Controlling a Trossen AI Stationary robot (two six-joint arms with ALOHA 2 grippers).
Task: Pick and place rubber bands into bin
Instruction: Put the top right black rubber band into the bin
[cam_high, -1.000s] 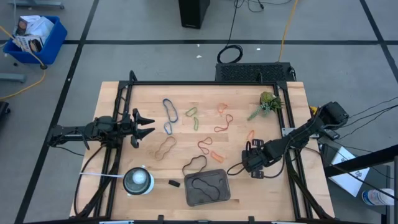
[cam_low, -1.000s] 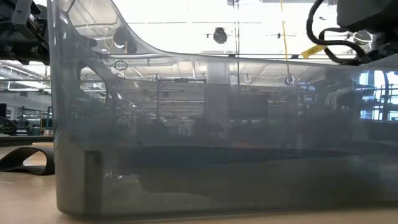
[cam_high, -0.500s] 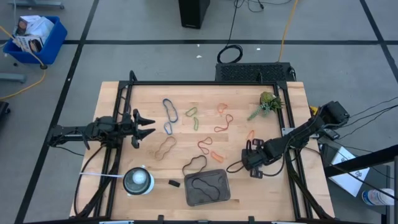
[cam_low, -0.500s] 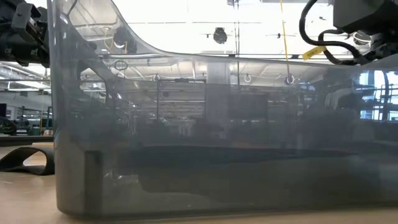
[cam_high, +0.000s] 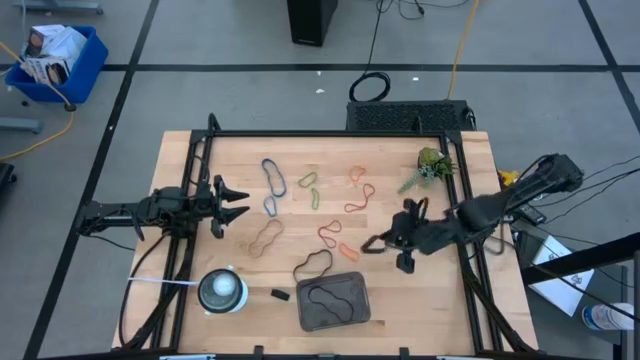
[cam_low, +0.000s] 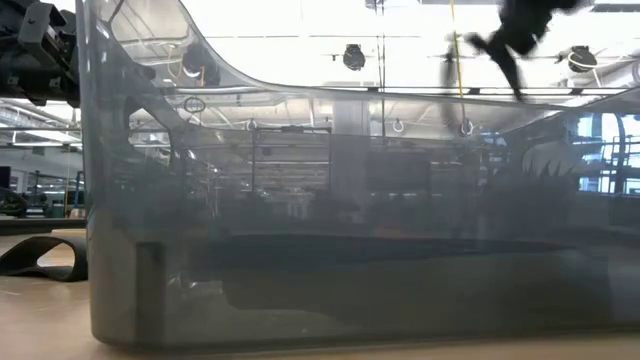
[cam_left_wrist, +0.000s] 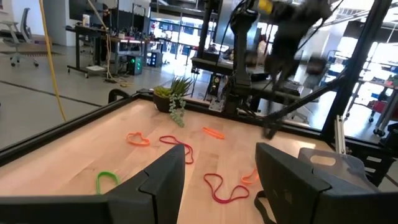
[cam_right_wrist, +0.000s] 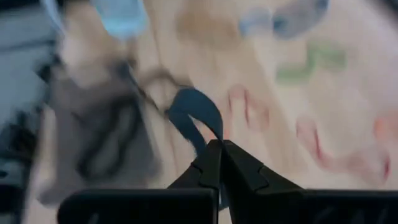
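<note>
My right gripper (cam_high: 386, 241) is above the table right of centre, shut on a black rubber band (cam_high: 369, 244), a dark loop in the right wrist view (cam_right_wrist: 194, 116). The dark grey bin (cam_high: 335, 300) sits at the near edge with a black band (cam_high: 330, 297) lying inside; its wall fills the low view (cam_low: 300, 200). Blue (cam_high: 272, 177), green (cam_high: 309, 181), orange (cam_high: 357, 172), red (cam_high: 328, 234), tan (cam_high: 265, 238) and black (cam_high: 313, 263) bands lie flat on the wood. My left gripper (cam_high: 236, 204) waits open at the left, touching nothing. My right gripper pinches the black band between its two fingertips (cam_right_wrist: 210, 163) at one end of the loop (cam_right_wrist: 211, 138). The fingers come from the table's right side. The loop stands out beyond the tips toward the table's left, lifted clear of the wood.
A round white object (cam_high: 221, 290) and a small black piece (cam_high: 280, 295) lie left of the bin. A small green plant (cam_high: 428, 165) stands at the far right. Black rails (cam_high: 195, 170) run along both table sides. The left wrist view shows several bands (cam_left_wrist: 176, 142).
My right gripper has risen and gone toward the table's far edge, now shut. The black band, which trailed on the wood by the fingers, is now lifted clear with it.
</note>
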